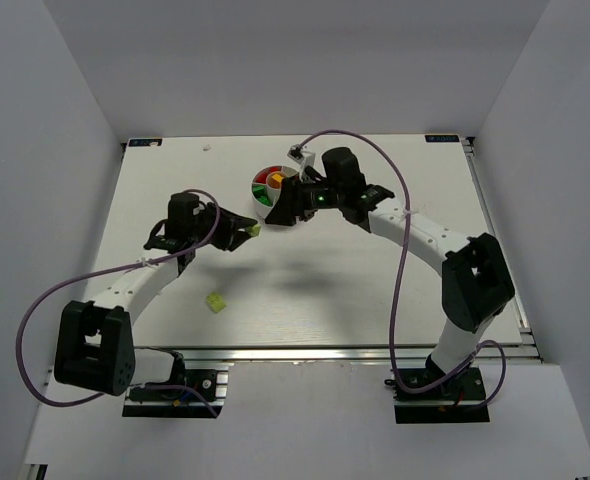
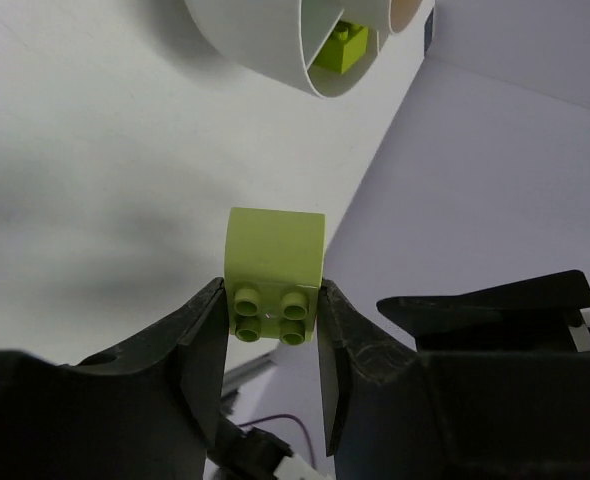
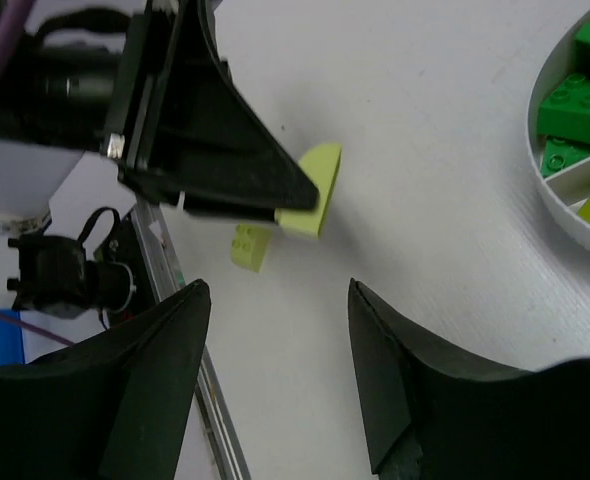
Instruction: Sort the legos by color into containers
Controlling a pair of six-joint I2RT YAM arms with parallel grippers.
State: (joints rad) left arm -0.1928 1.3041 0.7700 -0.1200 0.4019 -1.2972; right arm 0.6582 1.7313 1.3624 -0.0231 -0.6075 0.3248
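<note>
White counter (image 1: 375, 290) carries the dish (image 2: 265, 45) at far centre; left gripper (image 2: 272, 330) clamps a lime lego (image 2: 275, 262), presumably for delivery there; right gripper (image 3: 277, 292) gapes empty.

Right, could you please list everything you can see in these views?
table: one, white.
dish: one, white, round, far centre of the table.
dish bricks: several, red, orange-yellow, dark green, pale lime, in its compartments.
held brick: one, pale lime, between the left fingers.
loose brick: one, pale lime, on the table's near side.
arms: two, white and black.
cables: two, purple, one per arm.
left fingers: two, black, shut on the held brick.
right fingers: two, black, open, beside the dish.
</note>
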